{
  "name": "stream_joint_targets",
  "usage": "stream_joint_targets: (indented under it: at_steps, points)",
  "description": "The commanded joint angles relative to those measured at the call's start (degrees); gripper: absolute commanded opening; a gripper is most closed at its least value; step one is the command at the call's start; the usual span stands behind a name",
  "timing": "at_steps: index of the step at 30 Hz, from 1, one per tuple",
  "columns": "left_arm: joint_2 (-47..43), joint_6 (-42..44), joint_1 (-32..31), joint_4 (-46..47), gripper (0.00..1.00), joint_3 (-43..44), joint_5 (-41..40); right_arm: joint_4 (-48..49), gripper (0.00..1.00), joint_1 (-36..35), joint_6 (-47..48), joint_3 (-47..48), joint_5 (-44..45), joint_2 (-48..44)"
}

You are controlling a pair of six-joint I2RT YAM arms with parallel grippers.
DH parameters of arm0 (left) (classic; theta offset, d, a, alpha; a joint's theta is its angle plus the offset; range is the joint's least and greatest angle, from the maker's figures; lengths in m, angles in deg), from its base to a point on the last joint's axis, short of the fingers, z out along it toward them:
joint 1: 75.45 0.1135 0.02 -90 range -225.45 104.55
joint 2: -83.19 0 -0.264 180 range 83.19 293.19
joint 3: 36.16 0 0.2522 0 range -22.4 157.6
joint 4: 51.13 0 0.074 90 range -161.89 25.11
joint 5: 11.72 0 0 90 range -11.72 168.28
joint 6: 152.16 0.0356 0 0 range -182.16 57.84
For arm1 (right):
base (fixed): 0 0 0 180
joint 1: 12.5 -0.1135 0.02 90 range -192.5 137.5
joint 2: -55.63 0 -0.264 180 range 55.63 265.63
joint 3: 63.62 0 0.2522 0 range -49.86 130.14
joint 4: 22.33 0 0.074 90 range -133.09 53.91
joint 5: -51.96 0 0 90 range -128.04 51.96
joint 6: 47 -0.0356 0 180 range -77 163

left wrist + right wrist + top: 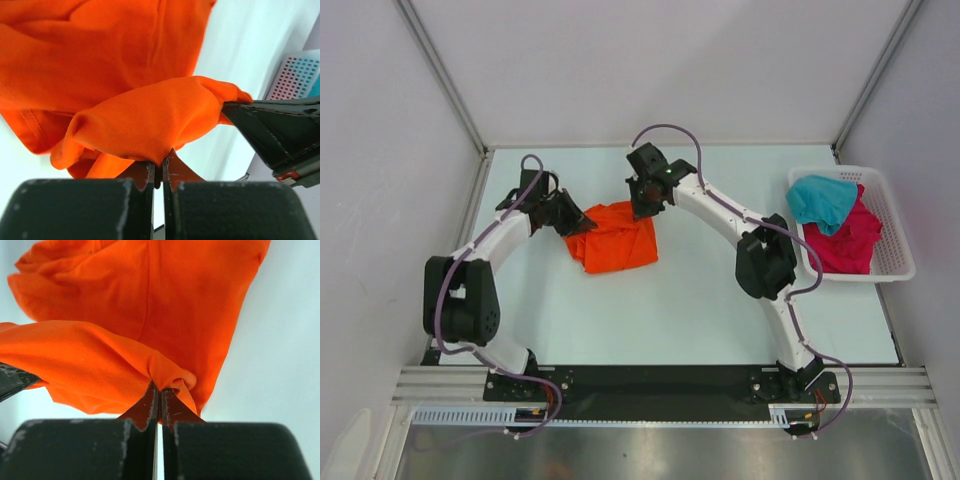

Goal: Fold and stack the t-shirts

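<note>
Left tool [159,170] and right tool [157,395] each clamp an orange t-shirt [618,240] edge, well apart from the basket [895,255].

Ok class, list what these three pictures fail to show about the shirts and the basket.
Top view: the teal t-shirt covers part of the pink t-shirt in the basket.
Wrist views: the orange t-shirt runs past the frame edges, folds hiding its sleeves.
Left wrist view: basket blurred, cut by the right edge.
</note>
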Motion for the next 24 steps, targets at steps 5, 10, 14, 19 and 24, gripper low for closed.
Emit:
stream_joint_targets:
  at_steps: [5,10,14,19,24]
  points:
    - [8.36,0.38,0.94,2.24,0.01,6.60,0.12,-4.48,0.00,4.85,2.27,12.01,-3.40,7.57]
    - [10.84,0.12,1.03,2.33,0.08,8.54,0.47,-4.38,0.20,6.61,3.67,15.27,-5.42,10.30]
    - [10.40,0.38,1.03,1.89,0.27,8.80,-0.05,-4.47,0.42,7.66,4.47,14.83,-4.98,10.40]
    - [7.60,0.91,1.12,0.57,0.42,7.66,-1.90,-3.25,0.45,7.67,4.64,11.76,-4.63,7.06]
    - [4.78,1.70,1.21,-0.83,0.54,6.35,-3.74,-1.57,0.45,6.09,4.47,6.23,-3.93,3.11]
